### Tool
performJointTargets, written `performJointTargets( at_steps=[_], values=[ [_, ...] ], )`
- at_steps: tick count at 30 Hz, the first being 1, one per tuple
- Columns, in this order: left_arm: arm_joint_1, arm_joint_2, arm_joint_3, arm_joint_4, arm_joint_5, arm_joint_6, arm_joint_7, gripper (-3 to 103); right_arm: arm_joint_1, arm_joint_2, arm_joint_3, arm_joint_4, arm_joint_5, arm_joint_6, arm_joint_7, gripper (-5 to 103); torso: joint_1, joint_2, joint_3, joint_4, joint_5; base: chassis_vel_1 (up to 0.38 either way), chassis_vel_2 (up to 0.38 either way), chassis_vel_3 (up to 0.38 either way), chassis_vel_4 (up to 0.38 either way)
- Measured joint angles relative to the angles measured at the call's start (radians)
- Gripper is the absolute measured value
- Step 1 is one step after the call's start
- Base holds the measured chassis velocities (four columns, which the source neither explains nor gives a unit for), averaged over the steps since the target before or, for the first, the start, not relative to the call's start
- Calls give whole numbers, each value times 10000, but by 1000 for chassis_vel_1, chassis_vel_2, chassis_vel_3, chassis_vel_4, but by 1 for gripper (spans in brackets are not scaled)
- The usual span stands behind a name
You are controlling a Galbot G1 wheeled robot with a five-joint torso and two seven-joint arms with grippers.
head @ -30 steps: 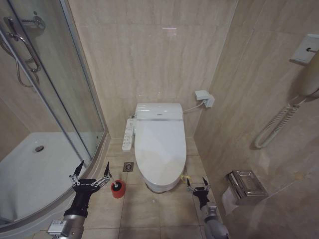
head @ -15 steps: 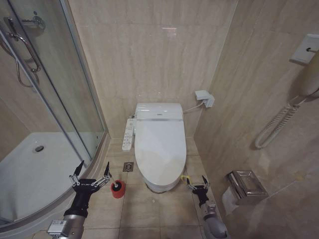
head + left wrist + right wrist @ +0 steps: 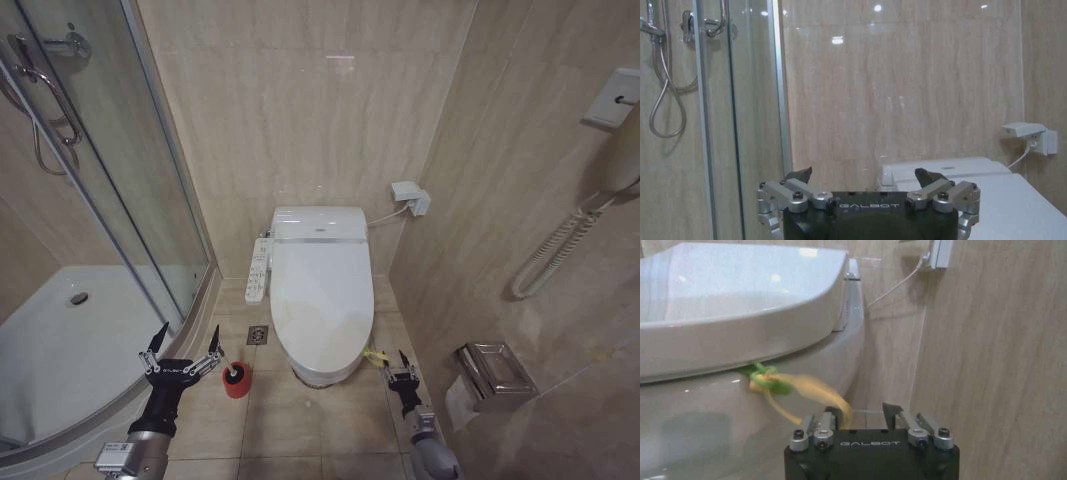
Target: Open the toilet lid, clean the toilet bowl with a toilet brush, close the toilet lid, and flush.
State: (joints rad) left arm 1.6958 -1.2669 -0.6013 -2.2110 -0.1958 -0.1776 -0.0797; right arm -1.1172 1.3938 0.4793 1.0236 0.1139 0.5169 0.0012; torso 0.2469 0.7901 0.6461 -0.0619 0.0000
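Observation:
The toilet lid (image 3: 320,290) is down, glossy white over the toilet bowl (image 3: 322,372). A yellow-green band (image 3: 372,355) hangs from its front right edge. My right gripper (image 3: 393,366) sits low on the floor side just right of the bowl, at the band. In the right wrist view the band (image 3: 773,385) loops down from under the lid (image 3: 733,305) to one fingertip (image 3: 832,414). The right gripper (image 3: 860,412) still has a gap between its fingers. The toilet brush (image 3: 236,378) stands in its red holder left of the bowl. My left gripper (image 3: 183,345) hovers open just left of it, also seen as the left gripper (image 3: 863,176).
A curved shower tray (image 3: 60,340) and glass door (image 3: 110,200) lie to the left. A control panel (image 3: 258,270) sticks out on the toilet's left, with a floor drain (image 3: 257,335) below it. On the close right wall there is a metal paper holder (image 3: 490,370).
My right gripper's fingers have drawn closer together and it has edged toward the yellow-green band. The left arm has not moved.

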Motion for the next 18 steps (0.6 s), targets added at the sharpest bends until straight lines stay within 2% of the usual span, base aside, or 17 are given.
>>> performJointTargets(
  at_steps=[6, 7, 14, 15, 18],
  values=[
    [0, 0, 0, 0, 0, 0, 0, 100, -116, -20, 14, 245, 10, -9, 57, 43, 0, 0, 0, 1, 0, 0, 0, 0, 0],
    [0, 0, 0, 0, 0, 0, 0, 100, -152, -25, 11, 352, 11, -39, 75, 16, 0, 0, 0, 0, 0, 0, 0, 0, 0],
    [0, 0, 0, 0, 0, 0, 0, 100, -343, -100, -18, 1021, 183, -224, 204, 16, 0, 0, 0, 1, 1, 0, 0, 0, 0],
    [0, 0, 0, 1, 0, 0, 0, 100, -392, -133, -27, 1165, 221, -256, 219, 1, 0, 0, 0, 1, 0, 0, 0, 0, 0],
    [0, 0, 0, 0, 0, 0, 0, 100, -605, -289, -52, 1676, 356, -361, 226, 1, 0, 0, 0, 2, 2, 0, 0, 0, 0]
  ],
)
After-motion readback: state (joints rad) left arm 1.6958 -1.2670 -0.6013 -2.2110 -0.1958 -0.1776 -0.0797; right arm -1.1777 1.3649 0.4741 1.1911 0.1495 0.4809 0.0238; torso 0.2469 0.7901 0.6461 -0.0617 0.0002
